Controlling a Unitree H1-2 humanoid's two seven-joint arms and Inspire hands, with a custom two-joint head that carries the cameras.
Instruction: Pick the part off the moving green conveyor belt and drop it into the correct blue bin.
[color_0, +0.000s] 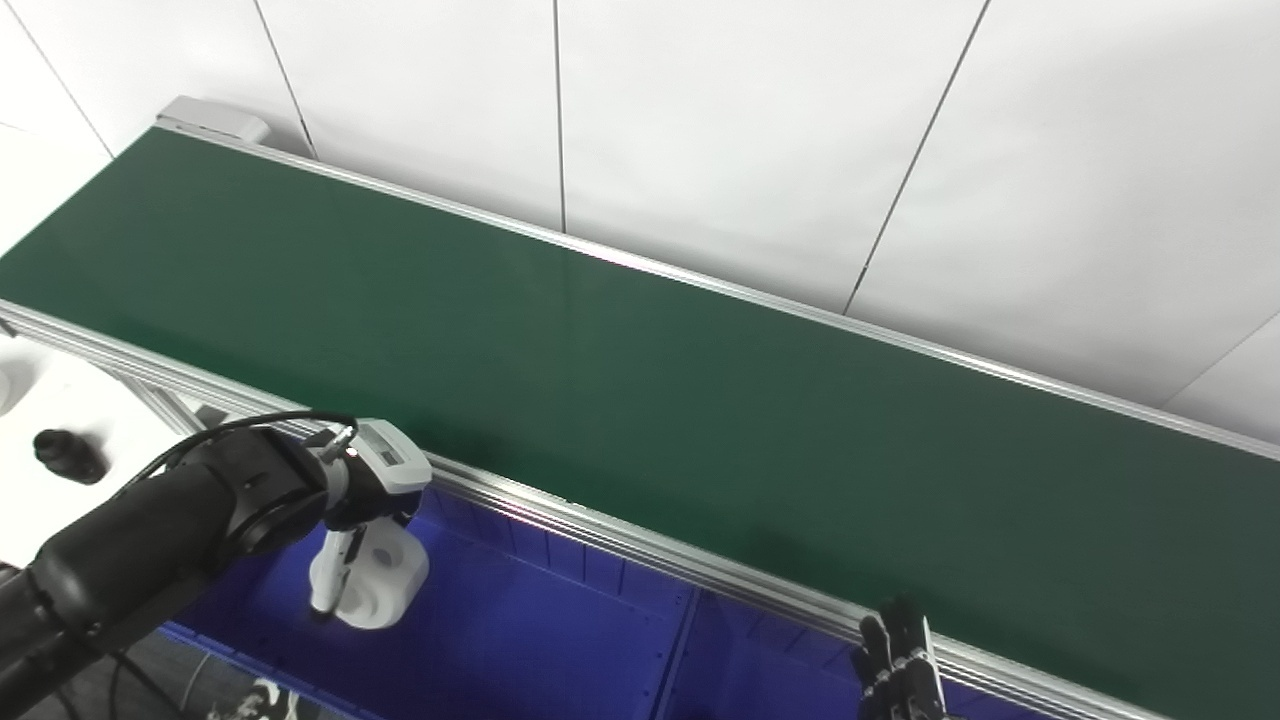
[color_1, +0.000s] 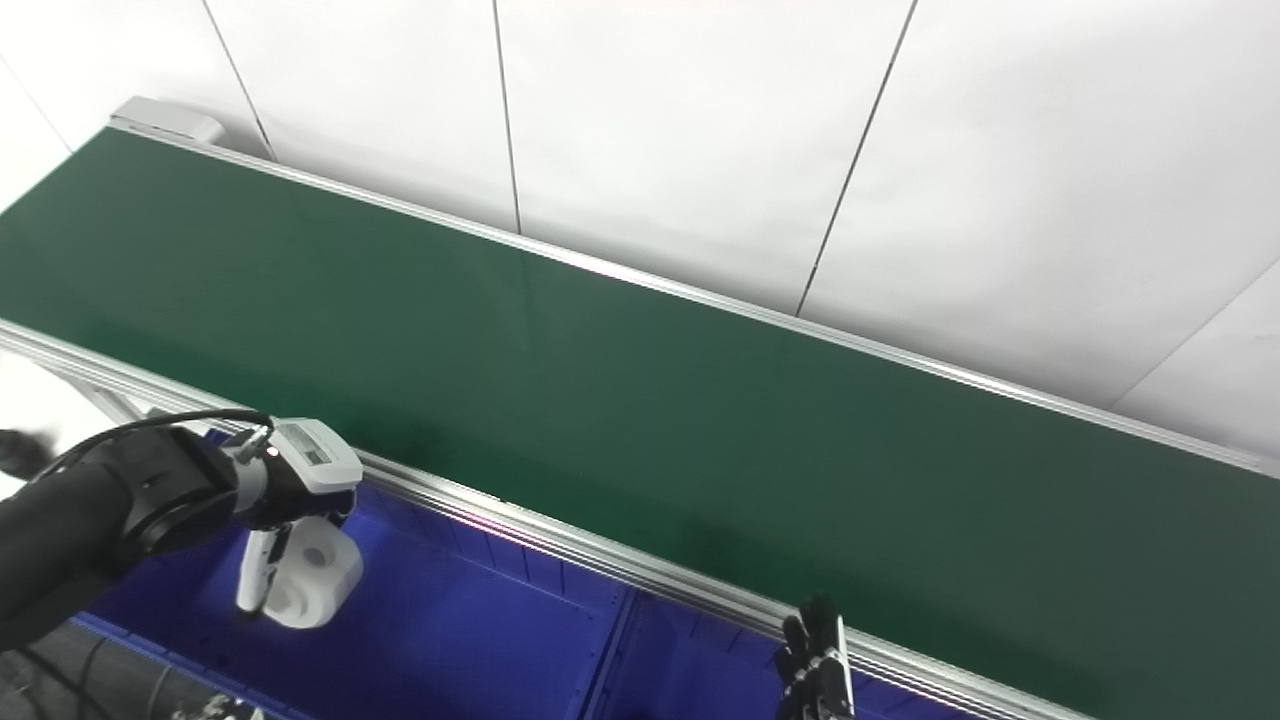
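Note:
The green conveyor belt (color_0: 640, 400) runs from upper left to lower right, and no part lies on it. My left hand (color_0: 365, 490) hangs over the left blue bin (color_0: 530, 630), just in front of the belt's near rail. Its fingers point down and are shut on a white blocky part (color_0: 380, 585) with round holes, held just above the bin floor. Only the dark fingertips of my right hand (color_0: 900, 670) show at the bottom edge. They are straight, point up and hold nothing.
A divider wall (color_0: 680, 630) separates the left bin from a second blue bin (color_0: 770, 665) to its right. The aluminium rail (color_0: 640, 545) edges the belt above both bins. A small black object (color_0: 65, 455) lies on the white surface at far left.

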